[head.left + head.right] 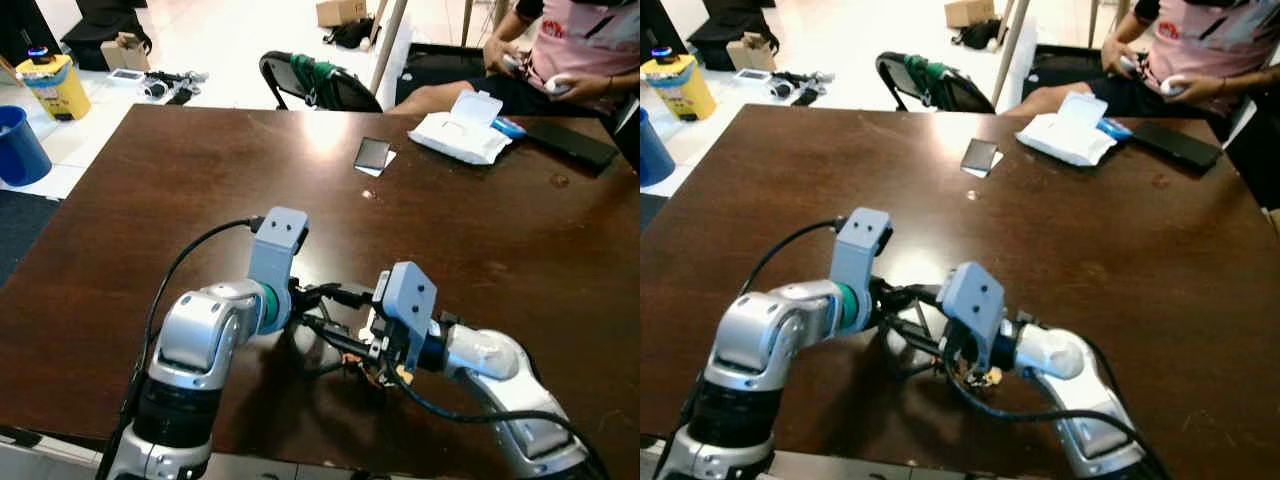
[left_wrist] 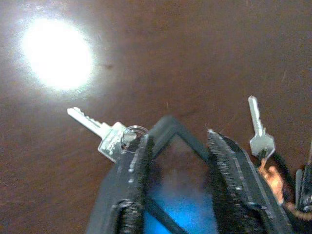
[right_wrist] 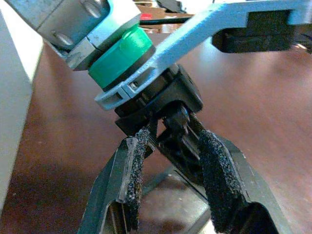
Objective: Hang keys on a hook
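Observation:
Low over the dark brown table (image 1: 180, 190), near its front edge, my two grippers face each other with their black fingers crossing. A bunch of keys with an orange tag (image 1: 385, 372) lies on the table under the right wrist. In the left wrist view my left gripper (image 2: 178, 141) is open. One silver key (image 2: 95, 127) on a small ring (image 2: 132, 136) lies against one finger, and a second silver key (image 2: 258, 131) lies beside the other. My right gripper (image 3: 173, 141) is open, its pads in front of the left gripper's black base and green collar (image 3: 122, 58).
At the far side of the table lie a dark flat phone (image 1: 373, 153), an open white wipes pack (image 1: 460, 130) and a black case (image 1: 570, 140). A person (image 1: 580, 50) sits at the far right. A black chair (image 1: 315, 85) stands behind the table, a blue bucket (image 1: 18, 145) to the left.

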Tool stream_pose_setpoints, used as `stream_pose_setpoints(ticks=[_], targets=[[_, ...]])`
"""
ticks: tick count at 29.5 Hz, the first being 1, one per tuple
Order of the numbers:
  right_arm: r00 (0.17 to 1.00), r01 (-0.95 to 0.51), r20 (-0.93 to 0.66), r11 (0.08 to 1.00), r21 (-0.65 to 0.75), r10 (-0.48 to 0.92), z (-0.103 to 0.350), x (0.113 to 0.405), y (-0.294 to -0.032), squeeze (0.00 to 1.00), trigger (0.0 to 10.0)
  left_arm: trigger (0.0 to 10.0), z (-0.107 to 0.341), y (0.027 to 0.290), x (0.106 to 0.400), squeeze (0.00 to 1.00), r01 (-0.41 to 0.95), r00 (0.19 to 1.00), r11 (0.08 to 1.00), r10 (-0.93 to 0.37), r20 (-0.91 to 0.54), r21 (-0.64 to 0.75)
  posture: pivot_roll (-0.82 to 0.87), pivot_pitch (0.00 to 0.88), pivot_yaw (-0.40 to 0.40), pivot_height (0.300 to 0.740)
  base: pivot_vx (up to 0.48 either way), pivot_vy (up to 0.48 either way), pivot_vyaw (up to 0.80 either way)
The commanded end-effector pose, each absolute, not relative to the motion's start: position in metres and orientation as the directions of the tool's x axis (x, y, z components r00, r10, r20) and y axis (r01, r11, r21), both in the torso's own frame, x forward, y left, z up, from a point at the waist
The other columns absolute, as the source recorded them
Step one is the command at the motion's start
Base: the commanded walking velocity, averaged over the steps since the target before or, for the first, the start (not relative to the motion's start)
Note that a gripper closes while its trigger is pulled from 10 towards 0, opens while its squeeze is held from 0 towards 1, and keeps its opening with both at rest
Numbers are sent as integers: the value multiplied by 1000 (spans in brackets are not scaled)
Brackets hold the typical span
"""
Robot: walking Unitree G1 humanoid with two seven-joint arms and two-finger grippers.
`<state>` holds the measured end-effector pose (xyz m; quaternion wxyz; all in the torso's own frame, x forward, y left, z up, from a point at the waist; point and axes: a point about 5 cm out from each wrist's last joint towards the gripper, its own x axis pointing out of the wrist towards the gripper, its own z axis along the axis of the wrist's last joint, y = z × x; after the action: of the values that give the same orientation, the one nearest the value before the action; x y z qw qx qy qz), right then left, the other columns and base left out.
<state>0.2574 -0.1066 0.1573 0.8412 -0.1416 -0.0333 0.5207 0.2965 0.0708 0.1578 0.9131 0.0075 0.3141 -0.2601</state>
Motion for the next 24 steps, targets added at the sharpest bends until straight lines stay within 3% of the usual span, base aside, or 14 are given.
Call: stream_pose_setpoints(ticks=[1, 2, 3, 4, 6, 8, 12, 13, 17, 18, 24], targets=[[469, -863, -105, 429, -265, 877, 154, 258, -109, 0, 10000, 10000, 154, 73, 294, 1000, 481, 656, 864, -467, -592, -149, 110, 33, 139, 740, 0, 0, 0], [469, -863, -105, 429, -265, 877, 154, 258, -109, 0, 10000, 10000, 154, 73, 294, 1000, 481, 656, 864, -467, -592, -149, 110, 33, 139, 740, 0, 0, 0], [468, -863, -104, 429, -266, 877, 154, 259, -109, 0, 10000, 10000, 151, 73, 294, 353, 479, 655, 866, -460, -600, -142, 108, 32, 137, 740, 0, 0, 0], [469, -863, -105, 430, -267, 877, 154, 258, -110, 0, 10000, 10000, 142, 72, 296, 0, 468, 650, 875, -438, -621, -127, 105, 31, 138, 740, 0, 0, 0], [469, -862, -105, 430, -268, 877, 154, 258, -110, 0, 10000, 9686, 139, 72, 297, 0, 465, 649, 877, -432, -626, -122, 105, 31, 138, 740, 0, 0, 0], [469, -862, -105, 430, -268, 877, 154, 258, -110, 0, 10000, 8118, 135, 72, 300, 0, 449, 650, 886, -413, -638, -116, 103, 30, 139, 740, 0, 0, 0], [469, -863, -105, 429, -267, 877, 154, 258, -110, 0, 10000, 7451, 132, 72, 302, 0, 440, 651, 891, -402, -644, -110, 104, 32, 140, 740, 0, 0, 0], [468, -863, -104, 429, -267, 877, 154, 257, -109, 0, 10000, 6588, 132, 72, 302, 0, 441, 650, 891, -401, -646, -110, 104, 33, 141, 740, 0, 0, 0], [467, -864, -104, 428, -266, 878, 154, 257, -109, 0, 10000, 6314, 132, 72, 302, 0, 442, 648, 890, -401, -648, -109, 104, 35, 143, 740, 0, 0, 0], [467, -864, -104, 428, -265, 878, 154, 257, -109, 0, 10000, 5647, 132, 71, 302, 0, 440, 648, 891, -400, -648, -109, 105, 37, 144, 740, 0, 0, 0], [467, -864, -104, 429, -264, 878, 154, 257, -109, 0, 10000, 5255, 133, 70, 303, 0, 438, 650, 892, -399, -647, -110, 105, 37, 144, 740, 0, 0, 0]])
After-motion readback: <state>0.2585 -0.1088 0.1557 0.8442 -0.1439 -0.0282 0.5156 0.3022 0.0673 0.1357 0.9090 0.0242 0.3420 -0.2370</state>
